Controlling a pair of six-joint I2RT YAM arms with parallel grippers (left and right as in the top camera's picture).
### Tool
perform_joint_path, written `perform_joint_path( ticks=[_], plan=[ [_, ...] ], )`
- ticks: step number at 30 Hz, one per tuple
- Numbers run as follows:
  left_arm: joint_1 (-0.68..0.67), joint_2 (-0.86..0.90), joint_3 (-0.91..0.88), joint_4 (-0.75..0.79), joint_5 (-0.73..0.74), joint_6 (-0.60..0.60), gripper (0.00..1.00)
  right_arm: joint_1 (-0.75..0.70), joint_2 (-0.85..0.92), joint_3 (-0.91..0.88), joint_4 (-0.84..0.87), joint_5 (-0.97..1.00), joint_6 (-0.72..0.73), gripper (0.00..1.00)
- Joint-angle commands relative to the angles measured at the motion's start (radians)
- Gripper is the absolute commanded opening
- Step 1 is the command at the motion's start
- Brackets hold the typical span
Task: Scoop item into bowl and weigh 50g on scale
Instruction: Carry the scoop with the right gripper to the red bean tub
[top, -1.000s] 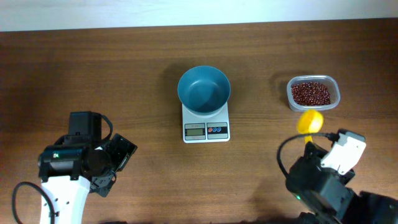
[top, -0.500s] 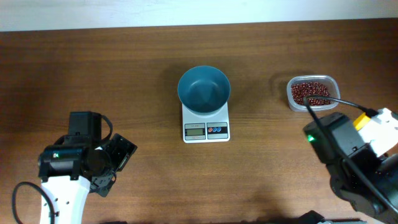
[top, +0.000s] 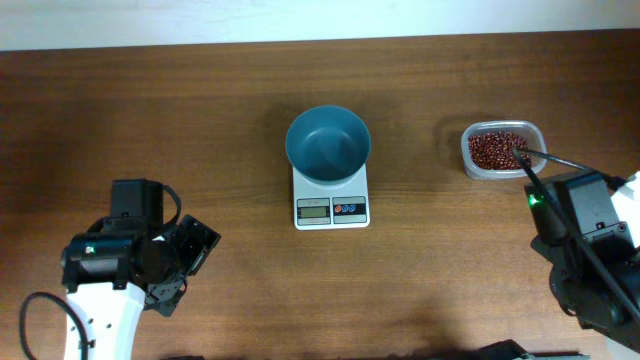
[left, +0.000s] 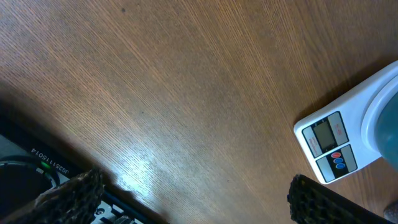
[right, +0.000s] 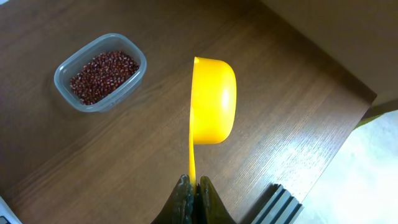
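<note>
A teal-blue bowl (top: 328, 144) stands empty on the small white scale (top: 331, 207) at mid-table; the scale also shows in the left wrist view (left: 339, 146). Dark red-brown beans (top: 497, 149) fill a clear plastic tub (top: 479, 168) at the right, seen also in the right wrist view (right: 102, 76). My right gripper (right: 193, 184) is shut on the thin handle of a yellow scoop (right: 212, 99), held on edge above the table to the right of the tub. My left gripper (left: 199, 193) is open and empty over bare wood at the front left.
The right arm's body (top: 590, 250) covers the front right of the table. The table's right edge (right: 348, 109) and a floor drop lie close beside the scoop. The left arm (top: 120, 260) sits at the front left.
The right arm has swung rightwards and towards the tub, and the yellow scoop is now hidden under the arm in the overhead view. The left arm has not moved.
</note>
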Motion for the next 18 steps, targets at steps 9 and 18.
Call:
perform_joint_path(
  ticks=[9, 18],
  plan=[
    [0.0, -0.009, 0.014, 0.001, -0.015, 0.0, 0.99, -0.03, 0.161, 0.017, 0.023, 0.08, -0.029, 0.04],
    [0.0, -0.009, 0.014, 0.001, -0.015, 0.0, 0.99, -0.342, 0.203, 0.017, 0.179, -0.148, -0.376, 0.04]
  ],
)
